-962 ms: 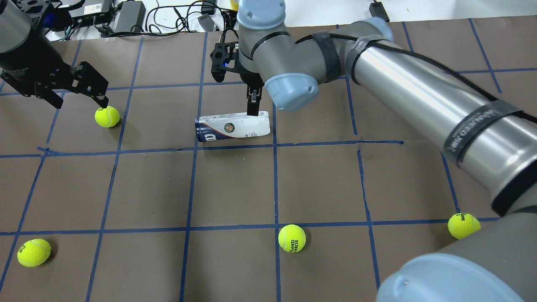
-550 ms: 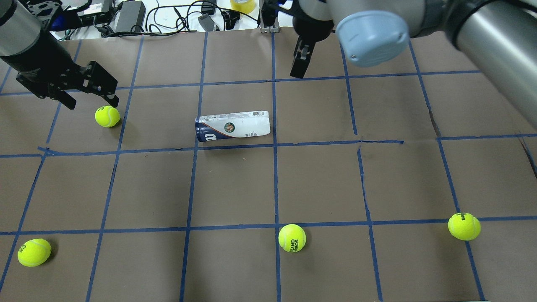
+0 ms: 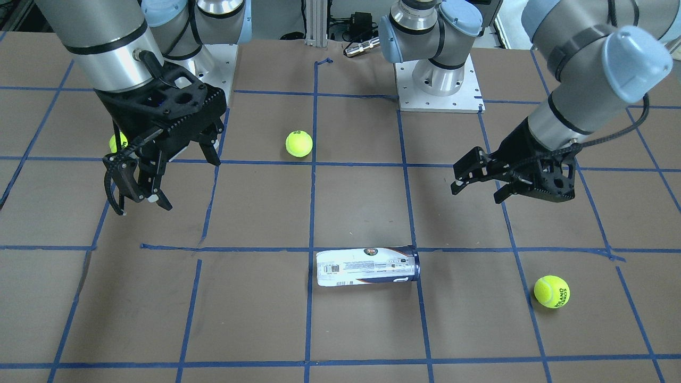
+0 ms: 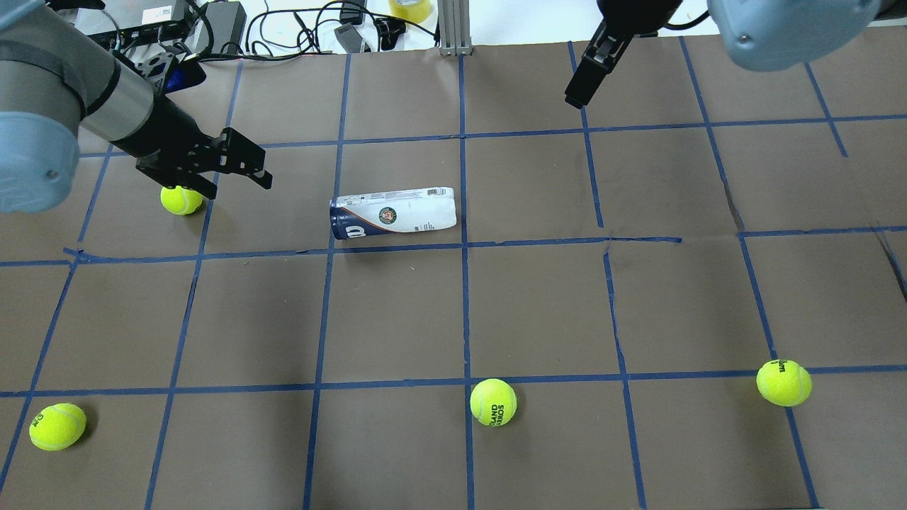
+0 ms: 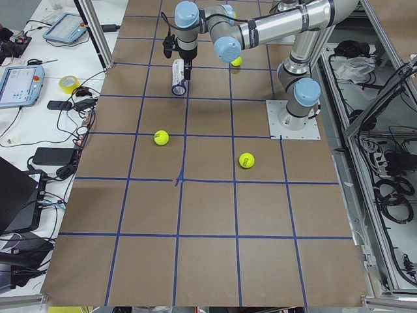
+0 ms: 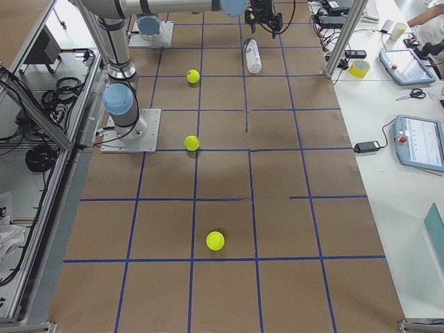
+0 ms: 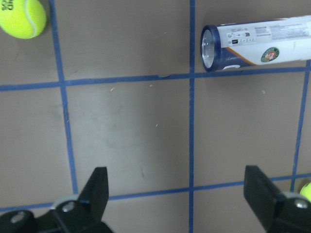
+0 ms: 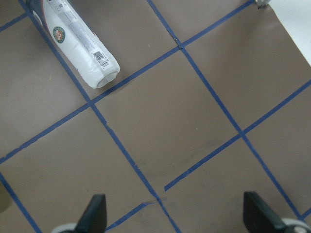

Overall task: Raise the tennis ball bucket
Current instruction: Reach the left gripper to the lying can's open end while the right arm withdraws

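Observation:
The tennis ball bucket [image 4: 393, 212] lies on its side on the brown table, with its navy end to the left in the overhead view. It also shows in the front view [image 3: 367, 266]. My left gripper [image 4: 241, 185] is open and empty, left of the bucket and above a tennis ball [image 4: 181, 200]. The left wrist view shows the bucket's navy rim [image 7: 208, 42] at upper right, ahead of the spread fingers [image 7: 95, 189]. My right gripper [image 4: 577, 95] is open and empty, raised behind and to the right of the bucket. The right wrist view shows the bucket's white end [image 8: 104, 77] at upper left.
Other tennis balls lie at the front left [image 4: 57, 426], front middle [image 4: 492, 401] and front right [image 4: 784, 382]. Cables, power bricks and a tape roll [image 4: 409, 8] lie beyond the table's far edge. A metal post [image 4: 453, 28] stands at the far edge.
My right gripper has lifted off the bucket's right end and moved back and to the right. My left gripper has moved right, towards the bucket. The bucket has not moved.

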### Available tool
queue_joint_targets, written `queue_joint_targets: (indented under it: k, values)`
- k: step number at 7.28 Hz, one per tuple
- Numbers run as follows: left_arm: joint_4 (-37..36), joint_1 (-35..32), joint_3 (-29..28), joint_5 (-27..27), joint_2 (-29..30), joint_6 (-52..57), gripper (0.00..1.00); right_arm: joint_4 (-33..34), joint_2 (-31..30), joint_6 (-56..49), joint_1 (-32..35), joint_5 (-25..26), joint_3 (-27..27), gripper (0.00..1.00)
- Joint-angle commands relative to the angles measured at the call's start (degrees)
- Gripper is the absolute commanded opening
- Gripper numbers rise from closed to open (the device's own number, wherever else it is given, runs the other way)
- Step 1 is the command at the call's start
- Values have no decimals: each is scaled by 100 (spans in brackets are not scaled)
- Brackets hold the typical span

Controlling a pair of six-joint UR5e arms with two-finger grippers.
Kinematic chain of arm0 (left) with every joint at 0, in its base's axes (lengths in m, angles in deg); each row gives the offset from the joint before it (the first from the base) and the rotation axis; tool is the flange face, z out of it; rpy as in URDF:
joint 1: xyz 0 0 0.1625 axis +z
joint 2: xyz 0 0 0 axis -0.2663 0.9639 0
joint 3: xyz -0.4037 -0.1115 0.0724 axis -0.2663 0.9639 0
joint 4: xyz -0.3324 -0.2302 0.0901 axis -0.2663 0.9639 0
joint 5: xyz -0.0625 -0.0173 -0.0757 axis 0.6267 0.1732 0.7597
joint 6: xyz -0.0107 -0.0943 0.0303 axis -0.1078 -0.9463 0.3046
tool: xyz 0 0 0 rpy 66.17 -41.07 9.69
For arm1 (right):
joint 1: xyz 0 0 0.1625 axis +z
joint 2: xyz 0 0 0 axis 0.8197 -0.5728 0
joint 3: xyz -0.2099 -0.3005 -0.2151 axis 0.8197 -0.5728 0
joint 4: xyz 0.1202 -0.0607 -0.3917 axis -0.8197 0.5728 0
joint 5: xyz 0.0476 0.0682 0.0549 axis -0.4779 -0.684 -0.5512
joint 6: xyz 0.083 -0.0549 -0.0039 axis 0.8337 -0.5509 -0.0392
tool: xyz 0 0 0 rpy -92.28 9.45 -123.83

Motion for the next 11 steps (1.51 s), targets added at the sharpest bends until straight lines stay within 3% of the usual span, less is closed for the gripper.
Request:
queue_joint_targets:
  k: [1,2,3,7,11]
  values:
    - [-846,-9,295,351,588,5,100,-464,-355,1187,-8,209,70,100]
    - [-997,-9,295,717,843,14,100,-508,-374,1741,-43,594,70,100]
    - [-1138,-9,295,1069,1081,-12,100,-509,-374,2443,-34,607,79,100]
    - [-1561,-61,295,1573,1697,-609,100,-788,-409,4518,-174,608,87,100]
    - [-1579,-394,330,1731,1865,-883,95,-956,-444,4629,-175,616,88,100]
